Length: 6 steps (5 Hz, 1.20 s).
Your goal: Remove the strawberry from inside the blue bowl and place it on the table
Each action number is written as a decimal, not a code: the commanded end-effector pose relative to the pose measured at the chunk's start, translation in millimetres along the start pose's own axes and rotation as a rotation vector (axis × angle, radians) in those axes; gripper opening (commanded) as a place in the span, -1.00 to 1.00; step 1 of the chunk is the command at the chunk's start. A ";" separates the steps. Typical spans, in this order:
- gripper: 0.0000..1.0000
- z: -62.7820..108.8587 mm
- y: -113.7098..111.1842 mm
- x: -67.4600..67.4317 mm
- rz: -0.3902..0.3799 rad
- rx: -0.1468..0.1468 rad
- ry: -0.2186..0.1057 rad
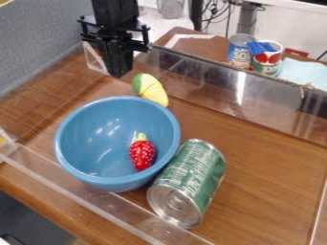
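The small red strawberry (141, 153) with its green top lies inside the light-blue bowl (90, 144), toward the bowl's right side. The bowl stands on the brown wood-grain table (243, 196). My black gripper (118, 71) hangs well above and behind the bowl, at the back left, with its fingers together and nothing between them. It is clear of both bowl and strawberry.
A green metal can (189, 180) lies on its side against the bowl's right. A yellow-green corn-like toy (151, 90) sits just behind the bowl. Clear acrylic walls (236, 86) edge the table. Cans and cups (255, 55) stand beyond the back wall.
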<state>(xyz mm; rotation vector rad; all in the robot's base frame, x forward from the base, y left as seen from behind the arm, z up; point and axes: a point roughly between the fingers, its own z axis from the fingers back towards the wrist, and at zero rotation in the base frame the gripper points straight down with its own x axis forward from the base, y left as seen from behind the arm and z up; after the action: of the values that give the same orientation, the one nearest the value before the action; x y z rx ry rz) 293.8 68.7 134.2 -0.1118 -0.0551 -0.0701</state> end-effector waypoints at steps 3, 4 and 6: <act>-1.00 -2.3 -17.1 -1.7 0.114 0.075 -0.032; 1.00 -8.2 -13.7 3.9 0.156 0.077 -0.014; 1.00 -26.8 -14.7 1.3 0.220 0.089 0.022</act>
<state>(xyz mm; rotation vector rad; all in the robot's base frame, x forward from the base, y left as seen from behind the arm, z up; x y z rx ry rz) 292.0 51.2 99.4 -0.0358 0.0125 0.1491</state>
